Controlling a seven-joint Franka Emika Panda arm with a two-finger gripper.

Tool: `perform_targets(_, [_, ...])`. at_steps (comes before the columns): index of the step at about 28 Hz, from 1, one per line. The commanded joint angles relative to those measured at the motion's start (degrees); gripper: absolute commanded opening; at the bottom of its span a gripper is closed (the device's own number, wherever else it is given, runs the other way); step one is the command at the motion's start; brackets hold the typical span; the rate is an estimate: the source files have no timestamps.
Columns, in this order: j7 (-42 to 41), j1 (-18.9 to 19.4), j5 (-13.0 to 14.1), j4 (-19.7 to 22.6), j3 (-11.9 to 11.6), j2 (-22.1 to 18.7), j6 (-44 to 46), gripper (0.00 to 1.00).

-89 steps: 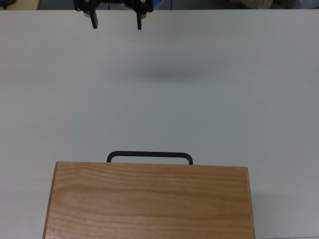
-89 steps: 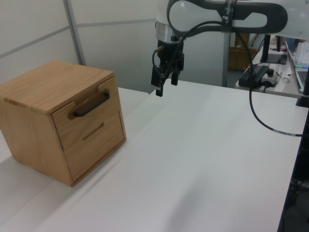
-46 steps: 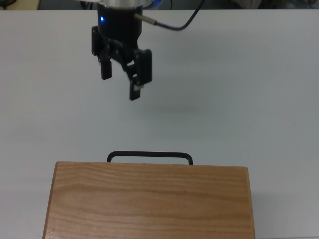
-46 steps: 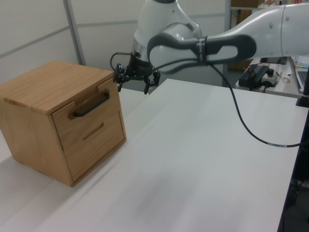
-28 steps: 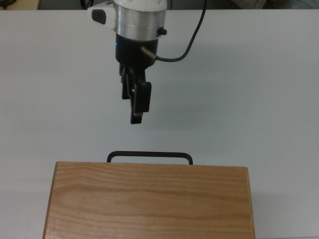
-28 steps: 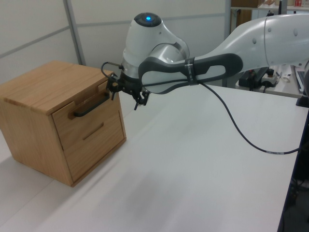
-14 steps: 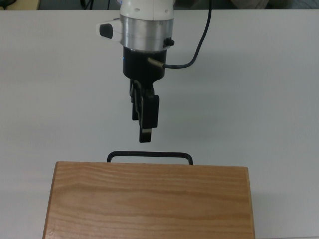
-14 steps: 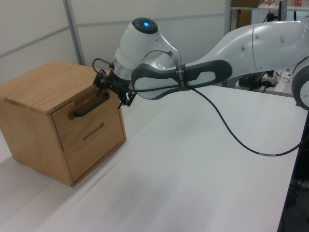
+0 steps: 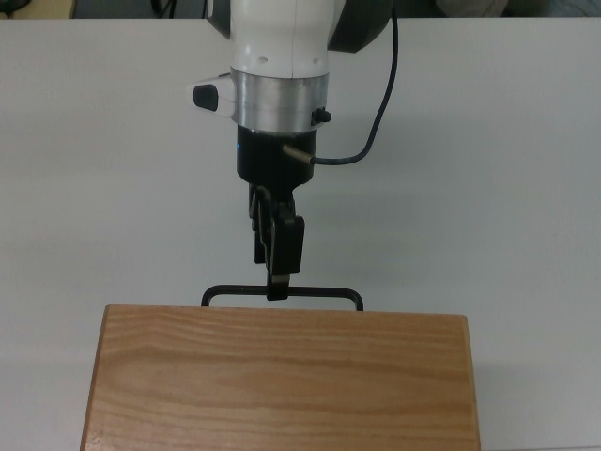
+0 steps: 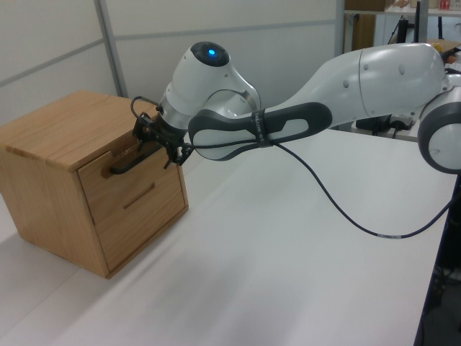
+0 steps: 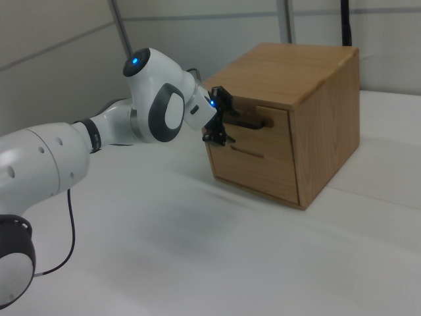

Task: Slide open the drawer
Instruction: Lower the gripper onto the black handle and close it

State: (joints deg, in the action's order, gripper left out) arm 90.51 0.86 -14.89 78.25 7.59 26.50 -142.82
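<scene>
The drawer (image 10: 148,176) is the upper one in a light wooden cabinet (image 9: 282,376), and its front sits flush with the cabinet face. Its thin black handle (image 9: 329,292) juts out past the cabinet top in the top view and also shows in the side views (image 10: 128,164) (image 11: 255,123). My gripper (image 9: 277,287) has reached the middle of the handle bar. It is turned so one finger is above the bar and one below, as the left view (image 10: 160,140) and right view (image 11: 221,118) show. The fingers stand apart, open around the bar.
Below the drawer is a second drawer front with a slim groove pull (image 10: 138,194). The cabinet stands on a white table (image 9: 488,188). A black cable (image 9: 371,122) loops off the wrist. A desk with equipment (image 10: 389,108) lies beyond the table's far edge.
The gripper has travelled across the table toward the cabinet. Half a second ago its tips were just short of the handle; now they straddle the bar. The drawer has not moved.
</scene>
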Motion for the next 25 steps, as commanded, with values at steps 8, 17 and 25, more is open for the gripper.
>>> perform_targets(8, [1.69,0.99,-2.95,-3.63,0.15,3.47,-0.88,0.29])
perform_targets(17, [1.78,2.04,-5.24,-3.55,0.23,3.56,-0.62,0.0])
perform_targets(25, [1.69,1.95,-5.15,-2.5,0.15,2.24,-0.09,0.0])
